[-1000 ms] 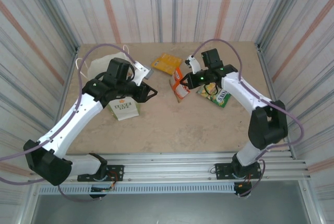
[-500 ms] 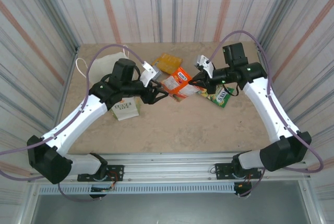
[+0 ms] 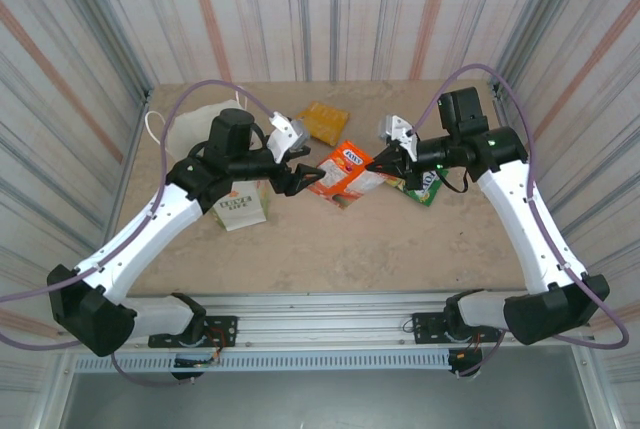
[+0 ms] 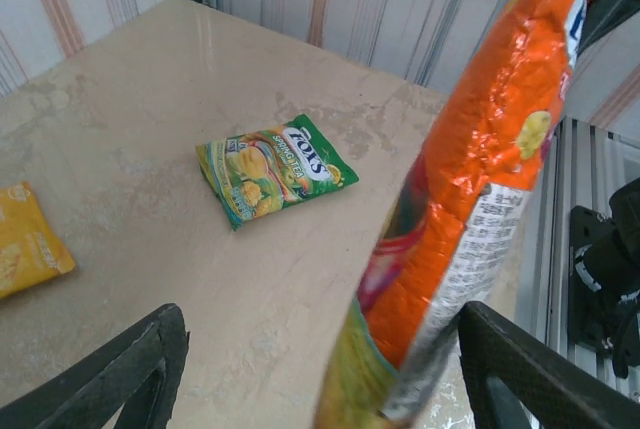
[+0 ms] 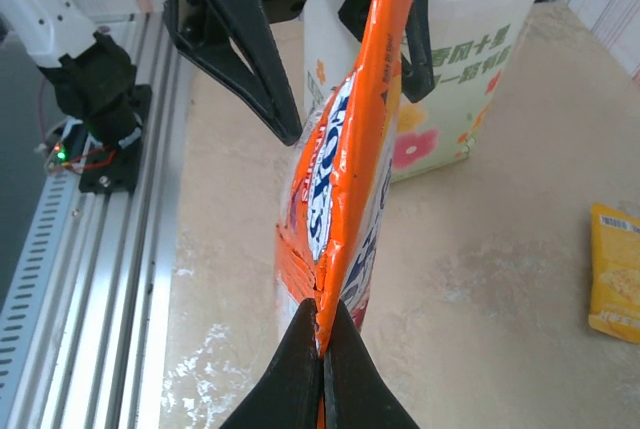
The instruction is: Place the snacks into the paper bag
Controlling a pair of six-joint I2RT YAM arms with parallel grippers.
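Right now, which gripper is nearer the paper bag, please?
Left: the left gripper is just right of the paper bag; the right gripper, pinching the orange packet, is farther right.

A beige, marble-like desk (image 3: 330,249) is enclosed on three sides by walls (image 3: 330,9) of ribbed sheeting, striped white and grey with scattered orange-pink bands. Silver slotted rails (image 3: 330,307) are fixed along its near edge. Soft, even light is cast throughout.

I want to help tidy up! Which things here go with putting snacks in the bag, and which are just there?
For the job:
- orange packet, pinched in the right tool
- yellow-orange packet
- green packet
- paper bag

Just there:
- metal rail
- striped walls
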